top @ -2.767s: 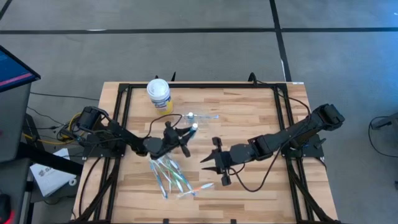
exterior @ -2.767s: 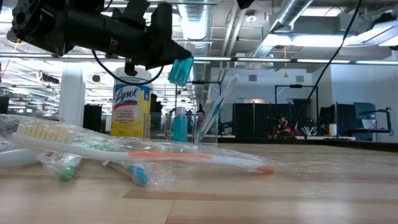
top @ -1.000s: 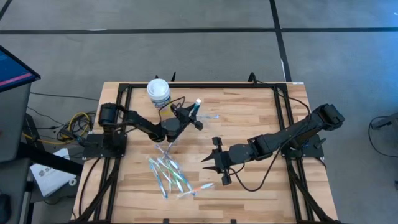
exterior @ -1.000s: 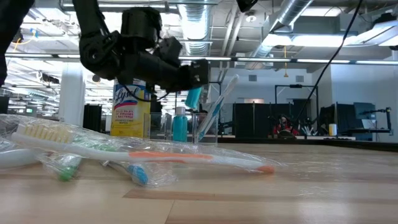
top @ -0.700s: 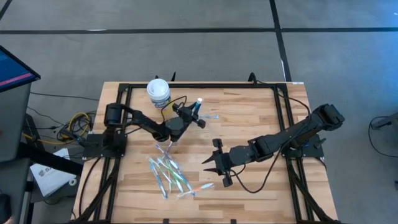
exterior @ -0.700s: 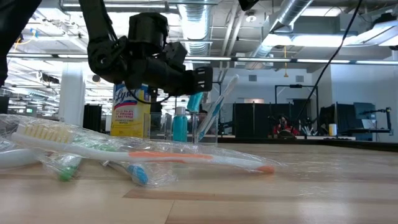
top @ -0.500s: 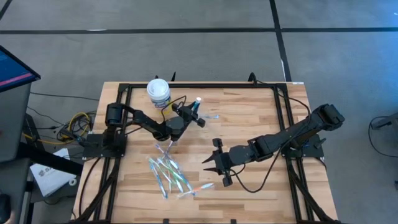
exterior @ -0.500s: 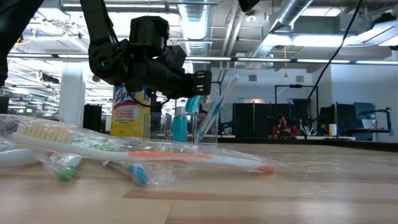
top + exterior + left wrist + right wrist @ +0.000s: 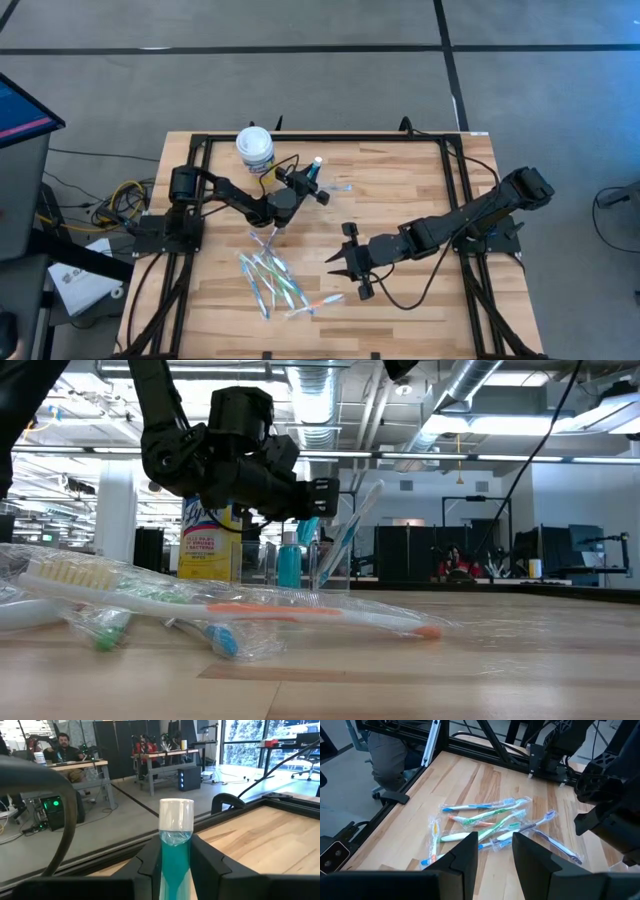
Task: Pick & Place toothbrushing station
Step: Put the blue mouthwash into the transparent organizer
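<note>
My left gripper (image 9: 305, 182) is at the far middle of the table, shut on a small blue tube (image 9: 313, 171) with a white cap (image 9: 176, 814). Just beside it on the right stands the clear cup (image 9: 332, 566), with one toothbrush (image 9: 350, 525) leaning in it. Several wrapped toothbrushes (image 9: 270, 280) lie in a loose pile on the near left of the table; the right wrist view looks down on this pile (image 9: 495, 822). My right gripper (image 9: 334, 262) hovers over the table's middle, open, nothing between its fingers (image 9: 465, 855). My left gripper pinches the tube's blue body (image 9: 175, 870) between its two fingers, one on each side. The fingers lie about level, pointing toward the far right, and the tube runs along them. Its capped end (image 9: 318, 161) sticks out past the fingertips. The tube is clear of the table.
A yellow canister with a white lid (image 9: 256, 150) stands at the far edge, left of my left gripper. A second blue thing (image 9: 288, 562) stands near the cup. The black frame (image 9: 330, 138) runs round the table. The right half of the wooden top (image 9: 420, 170) is bare.
My left gripper has sunk a little with the blue tube, closer to the cup, and has turned slightly; over the last half second it has kept still. The tube stays between the fingers.
</note>
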